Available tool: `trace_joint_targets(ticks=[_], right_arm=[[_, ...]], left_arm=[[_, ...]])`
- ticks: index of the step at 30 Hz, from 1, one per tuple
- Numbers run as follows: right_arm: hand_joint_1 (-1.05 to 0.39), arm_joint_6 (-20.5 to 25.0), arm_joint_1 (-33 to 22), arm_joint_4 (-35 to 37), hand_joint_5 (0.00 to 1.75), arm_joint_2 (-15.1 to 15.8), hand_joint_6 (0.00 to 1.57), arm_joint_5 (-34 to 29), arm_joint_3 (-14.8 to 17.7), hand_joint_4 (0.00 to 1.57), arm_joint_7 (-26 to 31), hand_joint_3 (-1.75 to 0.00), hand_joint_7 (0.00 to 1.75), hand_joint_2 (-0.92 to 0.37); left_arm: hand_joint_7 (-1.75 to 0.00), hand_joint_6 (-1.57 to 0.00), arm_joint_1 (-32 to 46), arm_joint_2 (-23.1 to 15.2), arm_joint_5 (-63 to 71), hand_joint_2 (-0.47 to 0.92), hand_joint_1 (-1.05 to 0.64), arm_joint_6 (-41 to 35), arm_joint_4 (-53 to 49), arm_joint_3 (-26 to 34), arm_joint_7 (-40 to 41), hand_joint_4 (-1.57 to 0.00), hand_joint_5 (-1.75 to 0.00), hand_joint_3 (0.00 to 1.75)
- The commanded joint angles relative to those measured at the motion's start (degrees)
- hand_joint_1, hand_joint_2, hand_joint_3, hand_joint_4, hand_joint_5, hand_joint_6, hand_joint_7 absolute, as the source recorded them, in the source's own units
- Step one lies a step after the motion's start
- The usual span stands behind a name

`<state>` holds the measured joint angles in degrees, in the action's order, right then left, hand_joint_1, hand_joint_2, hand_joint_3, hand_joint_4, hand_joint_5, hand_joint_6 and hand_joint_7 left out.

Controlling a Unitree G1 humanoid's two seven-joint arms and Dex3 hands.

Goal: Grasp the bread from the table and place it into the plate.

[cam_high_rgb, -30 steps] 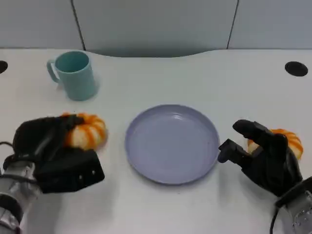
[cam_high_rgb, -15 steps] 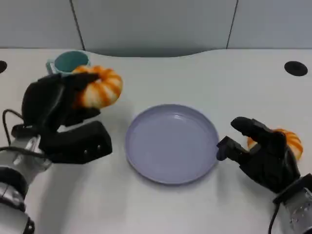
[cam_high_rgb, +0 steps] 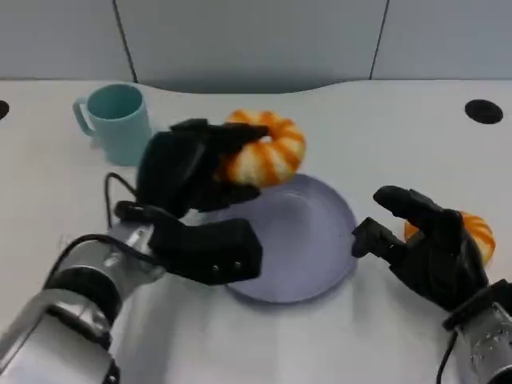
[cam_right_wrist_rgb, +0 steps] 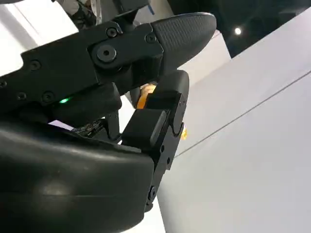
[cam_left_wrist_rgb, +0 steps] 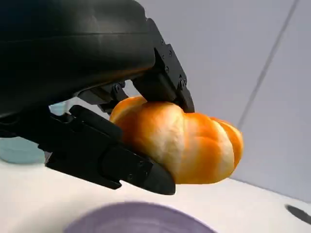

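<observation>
My left hand [cam_high_rgb: 188, 172] grips an orange-and-white striped bread [cam_high_rgb: 268, 152] and holds it in the air over the far left rim of the lilac plate [cam_high_rgb: 312, 240]. In the left wrist view the bread [cam_left_wrist_rgb: 194, 145] sits between the black fingers [cam_left_wrist_rgb: 116, 162], with the plate's rim [cam_left_wrist_rgb: 136, 221] below it. A second bread [cam_high_rgb: 468, 232] lies on the table at the right. My right hand [cam_high_rgb: 428, 256] rests beside it with fingers spread toward the plate, holding nothing. A sliver of orange bread [cam_right_wrist_rgb: 146, 91] shows past the right hand [cam_right_wrist_rgb: 97, 121].
A teal mug [cam_high_rgb: 118, 122] stands at the back left, close behind my left arm. A black hole [cam_high_rgb: 484, 110] marks the table at the far right. Grey wall panels rise behind the table's back edge.
My left hand has lifted the bread off the table at the left and carried it up and right, over the plate's rim. The right hand has barely moved.
</observation>
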<state>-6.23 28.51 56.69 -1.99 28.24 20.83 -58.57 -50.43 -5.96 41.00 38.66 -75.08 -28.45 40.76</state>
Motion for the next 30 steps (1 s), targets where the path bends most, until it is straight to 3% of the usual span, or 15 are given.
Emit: trace_joint_targets(ticks=[1,7,12,14,16,20,30], right_arm=[[-0.51,-0.3,0.0,-1.7,1.26,0.0,1.11,0.4,-0.2,0.78,0.4,-0.10,0.10,-0.92],[-0.51,1.2,1.2,0.6,1.23,0.5,1.10,1.6,0.7,0.77,-2.4,-0.12,0.09,-0.92],[-0.52,1.4,2.1,2.3,1.20,0.4,1.11,2.3,1.4,0.79,-4.0,-0.10,0.09,-0.92],[-0.52,1.5,2.4,2.6,1.20,0.6,1.10,2.3,1.4,0.79,-4.2,-0.12,0.09,-0.92],[-0.52,1.4,2.4,2.6,1.21,0.6,1.11,2.1,1.3,0.79,-3.7,-0.11,0.10,-0.92],[-0.52,1.6,3.1,3.5,1.21,0.7,1.10,2.0,1.4,0.79,-3.9,-0.12,0.09,-0.92],[-0.51,1.7,3.6,4.0,1.20,0.6,1.11,1.8,1.4,0.79,-2.7,-0.10,0.09,-0.92]], left_arm=[[-0.12,-1.06,-0.4,1.3,0.7,0.89,-0.18,1.7,0.0,-1.5,-0.2,-0.94,-0.43,0.00],[-0.10,-1.05,1.2,1.6,0.6,0.91,-0.19,3.5,-0.1,-1.9,0.4,-0.93,-0.43,0.01],[0.00,-0.59,2.9,0.9,-4.8,0.92,-0.22,5.6,-0.2,1.8,-9.9,-0.51,-0.23,0.13],[0.00,-0.40,3.0,0.2,-6.1,0.92,-0.39,5.2,0.4,2.8,-13.8,-0.31,-0.12,0.12],[0.00,-0.31,3.1,-0.8,-6.8,0.92,-0.49,4.9,1.1,3.3,-16.4,-0.22,-0.08,0.10],[0.00,-0.26,3.4,-2.1,-8.0,0.91,-0.65,5.3,2.3,4.6,-19.1,-0.16,-0.05,0.04],[0.00,-0.21,6.4,-4.9,-10.2,0.92,-0.80,9.0,4.7,7.1,-20.9,-0.16,-0.05,0.05]])
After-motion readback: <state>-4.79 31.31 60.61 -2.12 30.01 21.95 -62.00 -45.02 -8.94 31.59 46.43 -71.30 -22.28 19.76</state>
